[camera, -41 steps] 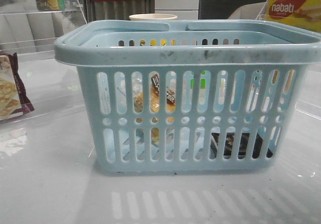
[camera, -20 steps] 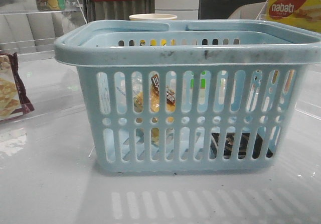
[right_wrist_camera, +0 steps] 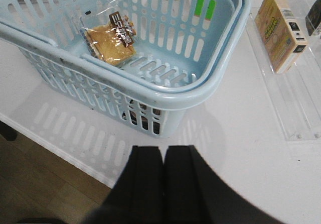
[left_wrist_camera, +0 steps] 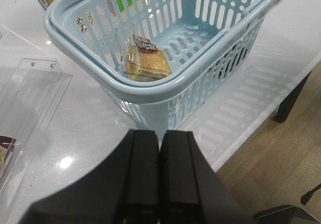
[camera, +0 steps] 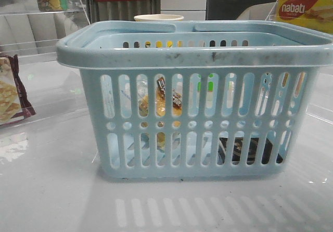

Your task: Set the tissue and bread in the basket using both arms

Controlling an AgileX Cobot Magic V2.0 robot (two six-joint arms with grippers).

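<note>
1. Our left gripper (left_wrist_camera: 159,176) has its fingers pressed together with nothing between them, held back over the table edge and above the near corner of the basket (left_wrist_camera: 150,91).
2. Our right gripper (right_wrist_camera: 163,184) is likewise closed and empty, hanging outside the basket's other near corner, well clear of the rim.
3. Ahead of both claws and below the rim, the bread (right_wrist_camera: 111,40) leans against the basket's inner wall on the left-arm side.
4. The tissue (camera: 250,150) shows only through the slots in the front and right wrist views, low on the floor by the right-arm side; the left wrist view hides it behind the rim.
5. We judge both items are in, so little remains. The risk: either arm swinging low could catch the wide rim and drag or tip the light basket toward the table edge.
6. The clear acrylic stand (right_wrist_camera: 301,103) beside our right claw is hard to see and could be clipped.
</note>
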